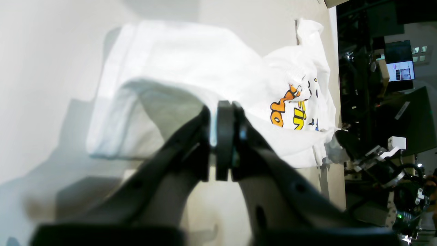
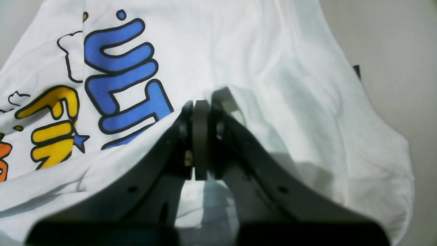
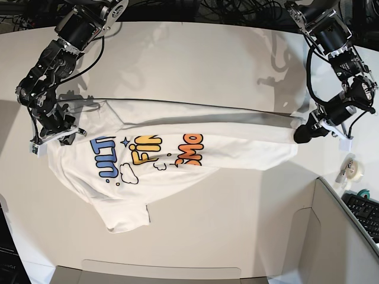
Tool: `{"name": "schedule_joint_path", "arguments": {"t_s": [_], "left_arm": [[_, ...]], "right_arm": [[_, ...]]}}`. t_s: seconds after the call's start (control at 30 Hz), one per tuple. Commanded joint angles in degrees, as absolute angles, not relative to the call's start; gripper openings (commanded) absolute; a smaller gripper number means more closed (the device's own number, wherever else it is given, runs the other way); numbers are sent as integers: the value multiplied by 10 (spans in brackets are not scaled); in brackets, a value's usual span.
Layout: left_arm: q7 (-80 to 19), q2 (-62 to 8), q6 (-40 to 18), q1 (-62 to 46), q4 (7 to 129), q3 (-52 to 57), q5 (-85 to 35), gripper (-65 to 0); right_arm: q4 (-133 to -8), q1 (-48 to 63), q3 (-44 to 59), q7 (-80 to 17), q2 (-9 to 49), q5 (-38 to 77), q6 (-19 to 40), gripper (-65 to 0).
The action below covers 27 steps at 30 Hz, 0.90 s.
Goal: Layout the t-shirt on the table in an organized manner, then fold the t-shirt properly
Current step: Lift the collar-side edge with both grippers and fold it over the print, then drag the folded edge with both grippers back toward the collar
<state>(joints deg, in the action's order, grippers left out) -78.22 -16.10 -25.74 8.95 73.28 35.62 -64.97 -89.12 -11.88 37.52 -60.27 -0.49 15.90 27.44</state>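
While the t-shirt (image 3: 177,148) lies stretched across the table (image 3: 195,65), the right gripper (image 3: 62,137) and left gripper (image 3: 303,134) each pinch an end.

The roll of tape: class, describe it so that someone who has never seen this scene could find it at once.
Start at the big white table in the base view and go to its right edge, past the t-shirt. The roll of tape lies there, just above a dark keyboard. It is the only small pale ring.

Dark, cluttered room with a lit monitor (image 1: 403,66) around 2 o'clock, plus the other robot arm near 4.
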Motion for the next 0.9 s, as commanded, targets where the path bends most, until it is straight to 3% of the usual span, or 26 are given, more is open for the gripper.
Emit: {"name": "schedule_joint_path", "arguments": {"t_s": [0.0, 0.13, 0.3, 0.53, 0.87], "left_arm": [[-782, -172, -258, 95, 738, 356, -662, -555], [-784, -172, -258, 95, 738, 356, -662, -402], [-785, -172, -258, 95, 738, 359, -662, -383], [-785, -193, -258, 98, 739, 361, -664, -383], [-785, -208, -258, 95, 837, 357, -666, -394]], "right_arm": [[-900, -129, 374, -590, 1, 165, 277, -630], [-902, -127, 374, -593, 2, 165, 277, -466], [-902, -126, 373, -594, 11, 167, 277, -304], [-912, -127, 377, -594, 17, 167, 277, -273], [-1095, -102, 374, -594, 21, 169, 277, -275]]}}
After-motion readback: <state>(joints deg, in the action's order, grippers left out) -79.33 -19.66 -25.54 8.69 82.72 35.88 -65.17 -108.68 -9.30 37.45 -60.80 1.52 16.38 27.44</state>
